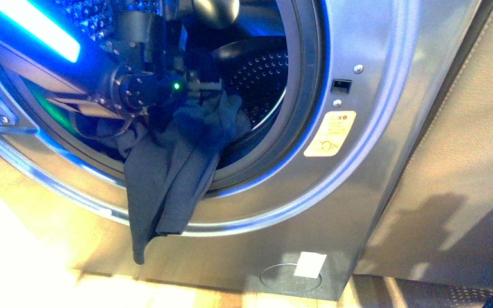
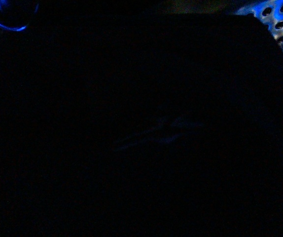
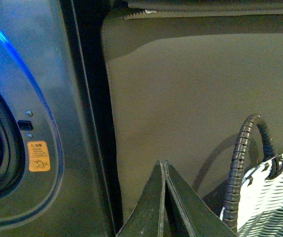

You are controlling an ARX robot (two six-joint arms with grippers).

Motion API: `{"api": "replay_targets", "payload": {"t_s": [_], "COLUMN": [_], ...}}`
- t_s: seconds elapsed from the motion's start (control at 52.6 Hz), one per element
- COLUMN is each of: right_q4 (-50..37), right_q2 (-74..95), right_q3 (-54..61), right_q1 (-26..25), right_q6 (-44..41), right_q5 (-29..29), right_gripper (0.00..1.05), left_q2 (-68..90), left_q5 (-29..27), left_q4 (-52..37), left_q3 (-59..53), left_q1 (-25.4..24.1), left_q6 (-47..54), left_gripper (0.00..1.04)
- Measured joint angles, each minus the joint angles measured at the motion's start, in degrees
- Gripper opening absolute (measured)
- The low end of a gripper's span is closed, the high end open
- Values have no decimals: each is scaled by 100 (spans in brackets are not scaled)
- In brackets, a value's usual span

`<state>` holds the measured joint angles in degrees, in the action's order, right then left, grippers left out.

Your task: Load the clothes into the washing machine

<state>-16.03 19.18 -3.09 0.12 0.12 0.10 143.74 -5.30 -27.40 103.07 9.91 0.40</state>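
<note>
The silver-grey washing machine (image 1: 385,96) fills the front view, its round porthole open with the dark rubber rim and perforated drum (image 1: 260,70) showing. The dark navy clothes (image 1: 176,173) hang out of the porthole over the rim and down the machine's front. My left gripper (image 1: 199,80) is inside the porthole mouth, shut on the upper end of the clothes. The left wrist view is dark. My right gripper (image 3: 163,165) is shut and empty, held to the right of the machine (image 3: 48,98), whose yellow warning sticker (image 3: 38,156) shows.
A beige panel (image 1: 462,167) stands right of the machine, also in the right wrist view (image 3: 181,98). A white woven basket (image 3: 269,197) with a dark ribbed handle (image 3: 240,163) sits close beside my right gripper. A white tag (image 1: 311,264) lies at the machine's base.
</note>
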Motion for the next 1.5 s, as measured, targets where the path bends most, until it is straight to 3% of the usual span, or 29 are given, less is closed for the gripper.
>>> {"api": "replay_targets", "payload": {"t_s": [0.057,0.342,0.57,0.665,0.779,1.216,1.501], "right_q4": [59,190,479,579,1561,1600,1600], "right_q2": [-90,-505,-826,-916,-1779,-1893,-1893], "right_q3": [31,284,284,284,280,280,280], "right_q1": [0,0,0,0,0,0,0], "right_q6": [0,-4,-2,-2,-4,-4,-4], "right_q5": [0,-2,0,0,-2,-2,-2], "right_gripper": [2,2,2,2,2,2,2], "left_q2": [7,11,-249,-564,-1073,-3324,-5018], "left_q5": [-28,-160,-157,-114,-46,597,1021], "left_q4": [96,378,79,-162,-492,-1268,-1038], "left_q3": [94,352,-442,-1012,-1768,-4614,-5593], "left_q1": [0,-17,-46,-52,-57,7,24], "left_q6": [0,-2,-4,0,42,22,24], "left_gripper": [18,62,100,98,98,98,98]}}
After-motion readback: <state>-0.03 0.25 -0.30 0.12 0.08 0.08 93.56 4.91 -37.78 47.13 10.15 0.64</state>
